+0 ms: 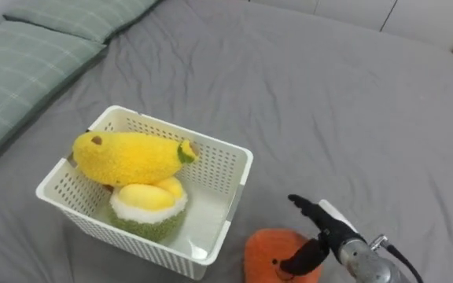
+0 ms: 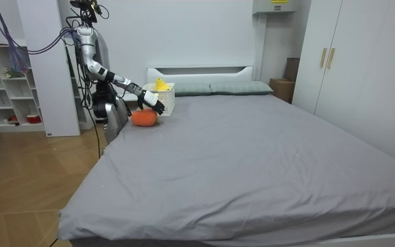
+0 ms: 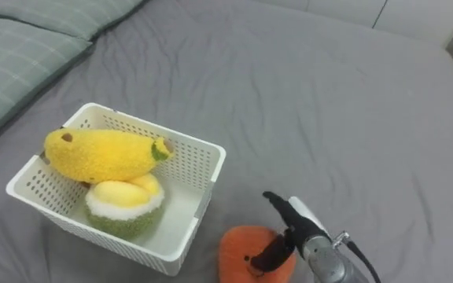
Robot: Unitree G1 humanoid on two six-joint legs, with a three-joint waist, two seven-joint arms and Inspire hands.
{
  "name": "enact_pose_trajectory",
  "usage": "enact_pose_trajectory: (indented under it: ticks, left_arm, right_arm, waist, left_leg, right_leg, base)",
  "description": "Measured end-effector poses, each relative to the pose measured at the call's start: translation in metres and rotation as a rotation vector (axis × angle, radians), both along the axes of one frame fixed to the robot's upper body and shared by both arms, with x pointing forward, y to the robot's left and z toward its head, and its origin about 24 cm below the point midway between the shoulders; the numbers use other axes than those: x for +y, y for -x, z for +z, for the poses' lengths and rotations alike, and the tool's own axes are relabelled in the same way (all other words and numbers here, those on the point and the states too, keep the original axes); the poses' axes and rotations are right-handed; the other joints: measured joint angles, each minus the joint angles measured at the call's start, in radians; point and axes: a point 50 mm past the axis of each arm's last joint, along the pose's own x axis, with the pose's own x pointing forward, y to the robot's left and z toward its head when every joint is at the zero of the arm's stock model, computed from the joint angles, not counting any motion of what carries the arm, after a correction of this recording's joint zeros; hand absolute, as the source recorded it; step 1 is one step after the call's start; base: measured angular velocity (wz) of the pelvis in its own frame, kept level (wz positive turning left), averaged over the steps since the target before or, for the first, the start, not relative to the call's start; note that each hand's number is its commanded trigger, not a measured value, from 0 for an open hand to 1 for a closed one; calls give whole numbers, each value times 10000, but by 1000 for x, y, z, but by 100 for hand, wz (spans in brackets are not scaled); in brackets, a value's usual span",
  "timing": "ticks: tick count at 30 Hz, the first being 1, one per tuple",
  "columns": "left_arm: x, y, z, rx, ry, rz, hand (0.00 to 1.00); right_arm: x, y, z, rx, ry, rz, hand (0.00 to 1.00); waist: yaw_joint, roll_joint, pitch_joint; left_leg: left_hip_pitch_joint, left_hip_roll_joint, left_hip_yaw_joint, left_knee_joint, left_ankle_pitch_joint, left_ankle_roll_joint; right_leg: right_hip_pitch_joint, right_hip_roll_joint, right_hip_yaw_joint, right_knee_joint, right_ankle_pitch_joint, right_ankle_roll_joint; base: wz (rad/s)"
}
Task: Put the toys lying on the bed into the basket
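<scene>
Your right hand [image 1: 325,230] is over the orange toy [image 1: 266,253], which lies on the bed [image 1: 329,102] just beside the basket [image 1: 215,169], at its near-right corner. Fingers are stretched out straight, pointing up and away past the toy; the thumb drops down over the toy's middle, by its face. So the hand is spread, w/ nothing clamped yet. Can't tell if the palm itself touches the plush.

Why it sits like this, imo: the hand is spread because a soft round toy needs a wide grab, and it hovers at the toy's right side so a close would wrap it from above.

The basket is parked on the bed near the pillow [image 1: 22,71], close to the robot's side, so each drop is a short reach. It's already holding two: the yellow toy [image 1: 128,157] lying across the top, resting on the green-and-yellow toy [image 1: 148,208], both at the left end. The right half of the basket floor is bare, which is prob. where the orange one fits.

In the room view the robot stands at the bedside near the headboard end, right arm reaching over the mattress.

Next, I'd say: curl fingers round the toy, lift, go left over the rim. Risk: plush squashes and slips out.
</scene>
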Motion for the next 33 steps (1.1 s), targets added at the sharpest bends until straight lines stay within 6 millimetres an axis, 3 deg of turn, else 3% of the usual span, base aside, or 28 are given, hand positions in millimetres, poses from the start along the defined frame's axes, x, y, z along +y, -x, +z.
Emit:
enact_pose_trajectory:
  ticks: [2, 6, 7, 8, 9, 18, 33]
  left_arm:
    - [0, 0, 0, -2, -12, 15, 0]
    - [0, 3, -1, 105, -11, 83, 0]
    - [0, 3, -1, 141, -10, 91, 0]
    - [0, 4, -1, 173, -17, 80, 0]
    - [0, 3, -1, 156, -21, 80, 0]
    - [0, 1, -1, 77, -45, 72, 0]
    - [-1, 3, -1, 122, -57, 111, 0]
  right_arm:
    - [2, 4, -5, 385, 1, 231, 0]
    - [7, 7, -10, 837, 228, 638, 2]
    - [8, 7, -12, 902, 275, 690, 24]
    - [9, 8, -15, 1038, 499, 860, 71]
    - [9, 9, -17, 1137, 752, 1007, 100]
    - [9, 5, -23, 1348, 1570, 1339, 100]
    - [18, 12, -32, 1763, 1473, 1396, 100]
  waist:
    - [124, -54, 36]
    - [365, -177, 30]
    - [400, -180, 29]
    - [505, -189, 28]
    - [558, -203, 27]
    - [799, -210, 23]
    - [783, -106, 63]
  left_leg:
    - [-28, -8, -40, 5, 1, -1]
    - [-235, -23, -146, 145, -5, 3]
    - [-236, -24, -146, 144, -5, 3]
    - [-254, -23, -146, 145, -5, 4]
    - [-302, -23, -164, 155, -5, 3]
    - [-432, -21, -250, 300, -88, -9]
    - [-494, -20, -226, 310, -78, -4]
  right_leg:
    - [-10, -6, -49, 1, 0, 0]
    - [-120, -10, -150, 6, 6, 8]
    - [-122, -10, -144, 7, 6, 7]
    - [-137, -10, -147, 7, 6, 8]
    - [-165, -7, -161, 4, 6, 8]
    - [-194, 13, -211, 1, 6, 7]
    - [-272, 2, -200, 1, 5, 8]
  base:
    - [5]
    - [9]
    - [0]
    - [0]
    - [5]
    - [3]
    - [0]
